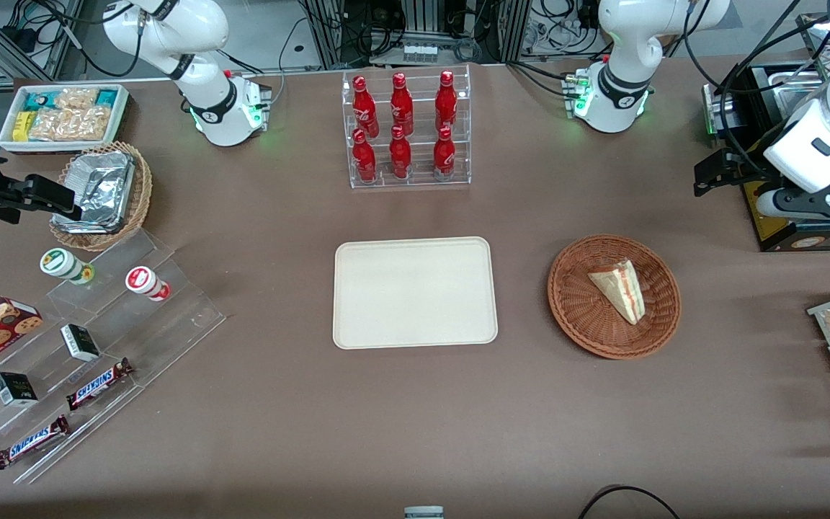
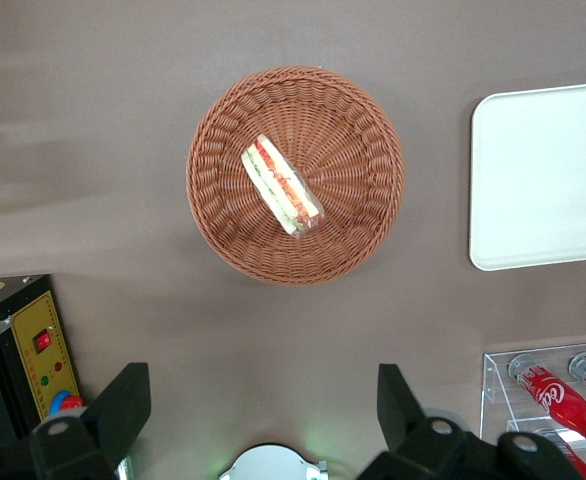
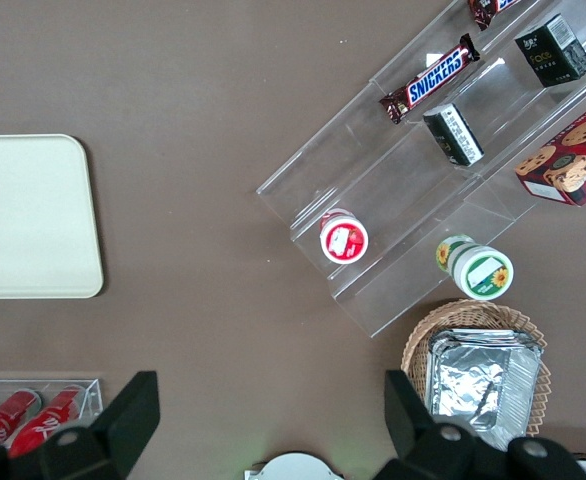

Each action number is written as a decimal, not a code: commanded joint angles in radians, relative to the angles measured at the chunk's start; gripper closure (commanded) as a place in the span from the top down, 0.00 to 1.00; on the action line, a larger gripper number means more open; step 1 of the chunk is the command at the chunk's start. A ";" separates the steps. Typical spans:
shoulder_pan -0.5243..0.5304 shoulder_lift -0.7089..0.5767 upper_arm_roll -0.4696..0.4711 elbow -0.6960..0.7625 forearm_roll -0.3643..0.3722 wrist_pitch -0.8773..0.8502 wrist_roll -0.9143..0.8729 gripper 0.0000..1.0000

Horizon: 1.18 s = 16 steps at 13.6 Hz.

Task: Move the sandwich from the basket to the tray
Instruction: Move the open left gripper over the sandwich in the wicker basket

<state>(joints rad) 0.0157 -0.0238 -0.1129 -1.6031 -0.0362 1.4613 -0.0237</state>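
Here, one sandwich (image 1: 621,289) in one basket (image 1: 575,311), one bare tray (image 1: 415,292), end effector (image 2: 263,415) spread wide, high above the basket.

- A wide table (image 1: 415,418) fills nearly the whole front view — its top is a matte, even brown.
- Farther from the front camera than the table lies a pale grey floor (image 1: 282,29).
- Black cables (image 1: 379,32) trail in loose tangles over that floor.
- Metal frame struts (image 1: 328,29) stand among them.
- The light is soft and comes from overhead — shadows on the tabletop are faint and blurred.
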 commanded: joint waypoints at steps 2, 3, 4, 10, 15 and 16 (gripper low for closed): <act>-0.016 -0.004 0.004 -0.033 0.027 0.017 0.013 1.00; -0.016 0.001 0.002 -0.050 0.022 0.021 0.013 1.00; -0.017 0.004 0.002 -0.081 0.024 0.051 0.013 1.00; -0.017 -0.047 0.002 -0.424 0.027 0.399 0.011 1.00; -0.019 -0.065 0.002 -0.636 0.027 0.675 -0.004 1.00; -0.019 -0.059 0.002 -0.644 0.027 0.697 -0.016 1.00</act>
<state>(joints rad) 0.0049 -0.0496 -0.1140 -2.2047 -0.0212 2.1161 -0.0234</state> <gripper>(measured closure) 0.000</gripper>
